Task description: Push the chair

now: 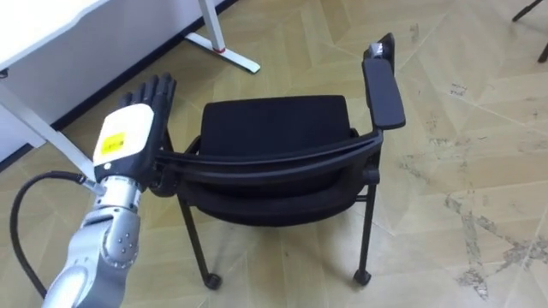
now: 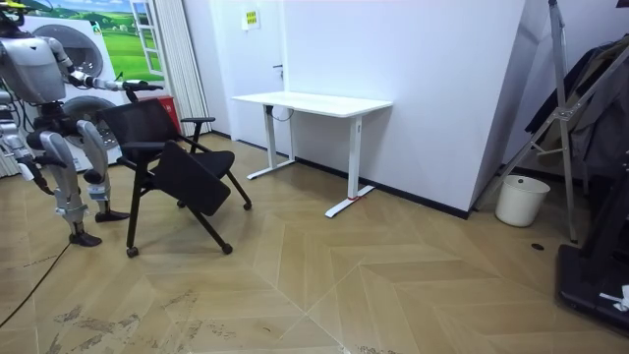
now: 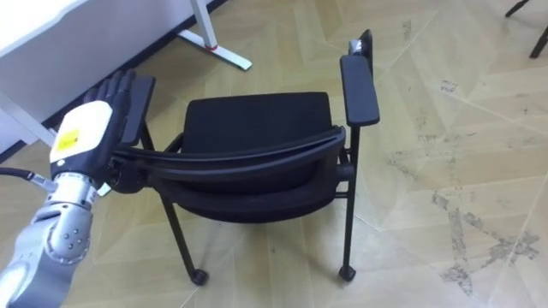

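**Left hand set, push not yet begun**

My left hand [image 1: 126,137] is held with fingers straight and open just by the left back corner of the black castored chair with armrests [image 1: 274,128], holding nothing. The chair stands just before the robot, with the white desk [image 2: 314,101] beyond it. Next, I judge, comes a steady forward shove, kept level so the chair doesn't swivel.

Nothing legible; the yellow sticker [image 1: 113,143] on the left hand [image 1: 137,118] perhaps carries print.
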